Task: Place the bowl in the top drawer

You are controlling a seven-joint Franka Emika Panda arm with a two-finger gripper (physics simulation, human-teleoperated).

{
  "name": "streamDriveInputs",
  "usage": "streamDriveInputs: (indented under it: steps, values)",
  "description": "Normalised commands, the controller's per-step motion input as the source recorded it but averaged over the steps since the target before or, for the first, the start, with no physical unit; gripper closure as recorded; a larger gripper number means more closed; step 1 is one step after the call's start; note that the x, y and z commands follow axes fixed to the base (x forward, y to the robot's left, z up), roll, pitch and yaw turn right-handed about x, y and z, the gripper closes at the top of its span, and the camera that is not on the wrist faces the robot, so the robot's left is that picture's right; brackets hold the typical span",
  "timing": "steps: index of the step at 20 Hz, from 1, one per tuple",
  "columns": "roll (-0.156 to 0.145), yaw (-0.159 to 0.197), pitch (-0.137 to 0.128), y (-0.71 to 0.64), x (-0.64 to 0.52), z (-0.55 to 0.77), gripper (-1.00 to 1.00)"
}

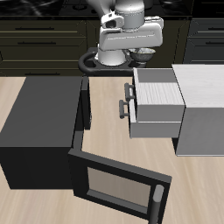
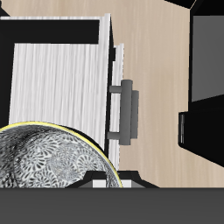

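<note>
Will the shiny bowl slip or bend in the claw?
The bowl looks like rigid metal, so it probably won't bend. Its glossy rim suggests it could be slippery. It's small beside the microwave, so it's likely light, and shallow enough to sit flat in the top drawer.

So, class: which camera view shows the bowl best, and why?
The wrist view: the bowl fills much of the picture, its speckled inside clear above the open top drawer. In the exterior view the bowl is a small shape under the gripper.

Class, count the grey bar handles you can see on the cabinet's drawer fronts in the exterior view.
2. One is on the top drawer, which is pulled open, at. The other, at, is on the lower drawer just beneath it. More could be hidden below.
</note>
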Motion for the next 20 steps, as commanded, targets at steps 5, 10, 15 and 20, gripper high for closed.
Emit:
streamDriveInputs:
  steps: [5, 10, 15, 20]
  values:
    - [0.018, -0.036, 0.015, 0.17, 0.02, -0.02, 1.00]
    - [0.005, 0.000, -0.002, 0.11, 0.01, -0.03, 1.00]
    - [0.025, -0.039, 0.001, 0.20, 0.03, 0.02, 1.00]
    - [-0.002, 0.004, 0.019, 0.00, 0.06, -0.10, 1.00]
